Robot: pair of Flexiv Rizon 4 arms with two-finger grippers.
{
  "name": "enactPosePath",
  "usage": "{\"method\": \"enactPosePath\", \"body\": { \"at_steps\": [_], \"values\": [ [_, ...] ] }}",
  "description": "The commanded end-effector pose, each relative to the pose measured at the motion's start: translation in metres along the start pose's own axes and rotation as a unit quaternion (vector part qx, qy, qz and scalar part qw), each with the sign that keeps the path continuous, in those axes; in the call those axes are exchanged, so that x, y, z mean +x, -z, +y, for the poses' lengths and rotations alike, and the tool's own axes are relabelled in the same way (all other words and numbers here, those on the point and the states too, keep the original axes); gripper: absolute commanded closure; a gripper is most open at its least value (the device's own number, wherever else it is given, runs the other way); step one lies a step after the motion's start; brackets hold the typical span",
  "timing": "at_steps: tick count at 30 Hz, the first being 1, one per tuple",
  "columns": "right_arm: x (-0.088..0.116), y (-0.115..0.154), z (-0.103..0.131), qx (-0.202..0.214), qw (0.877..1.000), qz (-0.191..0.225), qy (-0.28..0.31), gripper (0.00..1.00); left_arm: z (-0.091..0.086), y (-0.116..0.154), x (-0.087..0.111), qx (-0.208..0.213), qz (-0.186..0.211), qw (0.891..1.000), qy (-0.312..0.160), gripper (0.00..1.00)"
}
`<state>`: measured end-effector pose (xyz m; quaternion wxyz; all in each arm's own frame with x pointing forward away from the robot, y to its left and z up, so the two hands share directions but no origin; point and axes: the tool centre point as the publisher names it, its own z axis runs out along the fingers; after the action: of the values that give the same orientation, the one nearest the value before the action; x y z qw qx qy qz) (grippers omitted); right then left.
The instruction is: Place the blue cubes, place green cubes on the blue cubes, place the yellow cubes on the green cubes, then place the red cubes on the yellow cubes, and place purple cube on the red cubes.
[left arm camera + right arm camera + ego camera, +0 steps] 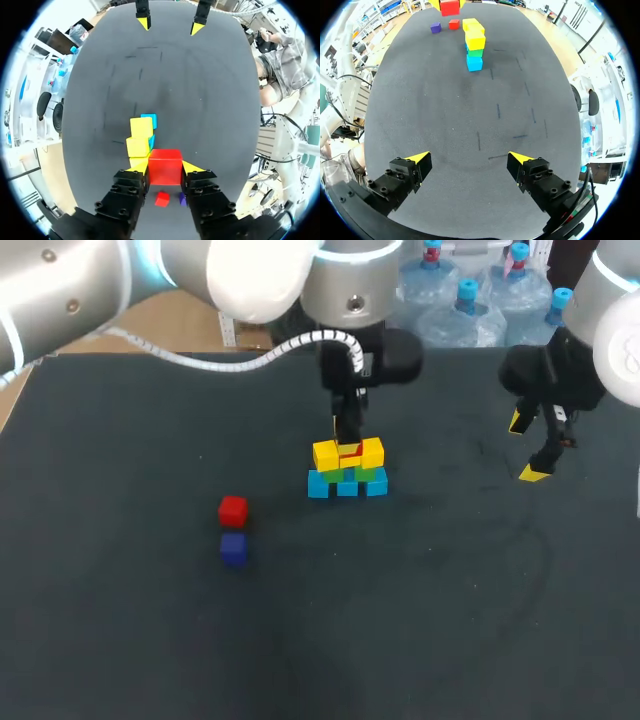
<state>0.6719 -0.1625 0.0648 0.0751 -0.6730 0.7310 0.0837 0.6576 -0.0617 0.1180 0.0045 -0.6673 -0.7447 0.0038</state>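
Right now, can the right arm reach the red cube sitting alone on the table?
Probably not easily. The right hand is open and empty, but the lone red cube lies far across the table, and the cube stack, with the left hand holding a second red cube over it, stands roughly between them.
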Motion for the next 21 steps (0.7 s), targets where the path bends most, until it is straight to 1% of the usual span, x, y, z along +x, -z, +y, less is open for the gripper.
{"method": "enactPosePath", "body": {
  "at_steps": [1, 9, 14, 21],
  "values": [
    [0.000, -0.001, -0.001, -0.001, 1.000, -0.001, 0.000, 0.00, 0.001, -0.005, 0.001, -0.001, -0.006, 1.000, 0.000, 1.00],
    [0.000, -0.001, -0.001, -0.001, 1.000, -0.001, 0.000, 0.00, 0.007, -0.018, -0.007, 0.006, -0.008, 1.000, -0.003, 1.00],
    [0.000, -0.001, -0.001, -0.001, 1.000, -0.001, 0.000, 0.00, 0.010, -0.020, -0.006, 0.009, -0.011, 1.000, -0.001, 1.00],
    [0.000, -0.001, -0.001, -0.001, 1.000, -0.001, 0.000, 0.00, 0.016, -0.016, 0.000, 0.003, -0.006, 1.000, 0.001, 1.00]
  ]
}}
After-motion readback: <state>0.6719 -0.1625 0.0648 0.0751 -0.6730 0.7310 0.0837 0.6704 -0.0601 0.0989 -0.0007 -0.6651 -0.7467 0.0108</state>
